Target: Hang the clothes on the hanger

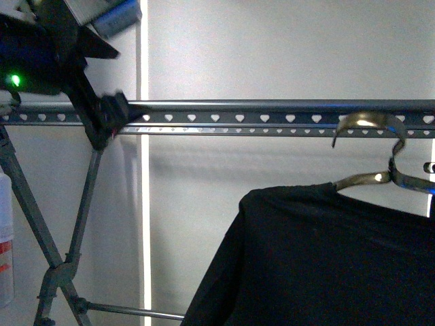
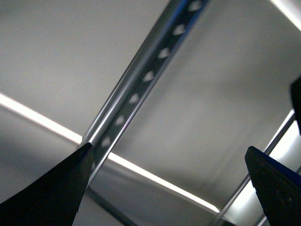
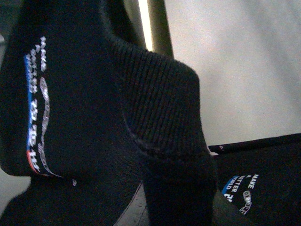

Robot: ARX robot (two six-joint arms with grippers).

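The clothes (image 1: 319, 258), a black T-shirt, hang at the lower right of the front view on a metal coat hook (image 1: 370, 123). That hook curves up in front of the hanger (image 1: 272, 117), the long grey rail with heart-shaped holes. In the right wrist view the ribbed collar (image 3: 160, 94) and white "MAKE" print (image 3: 240, 188) fill the picture. My right gripper (image 3: 175, 197) is shut on the clothes, its fingers covered by cloth. My left gripper (image 1: 109, 117) is open at the rail's left part. Its wrist view shows the rail (image 2: 146, 80) beyond the spread fingertips (image 2: 70, 183).
Crossed grey legs (image 1: 61, 265) hold the rail up at the left, with a thin lower bar (image 1: 136, 311). A white bottle (image 1: 5, 238) stands at the left edge. A pale wall with a bright vertical strip (image 1: 144, 190) lies behind.
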